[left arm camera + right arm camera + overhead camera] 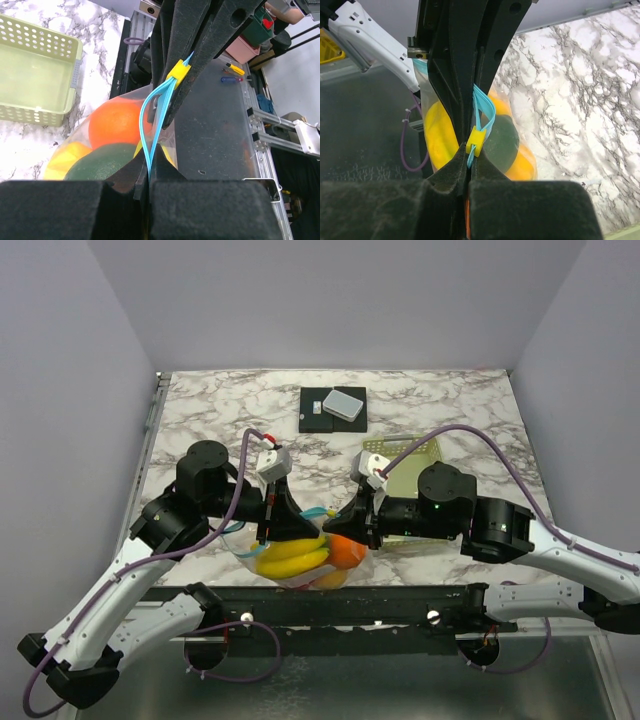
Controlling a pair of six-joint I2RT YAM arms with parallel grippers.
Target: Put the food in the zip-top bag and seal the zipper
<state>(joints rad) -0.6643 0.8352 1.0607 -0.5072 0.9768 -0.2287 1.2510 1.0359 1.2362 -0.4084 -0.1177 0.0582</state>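
Left end effector (148, 186) and right end effector (468, 172) clamp the zipper (150, 125); the loaded bag (300, 578), at the bench's (450, 405) 6 o'clock, may tug it loose.

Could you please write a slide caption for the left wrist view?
Left pincer and right pincer shut on the zipper of the zip-top bag holding the food, basket alongside.
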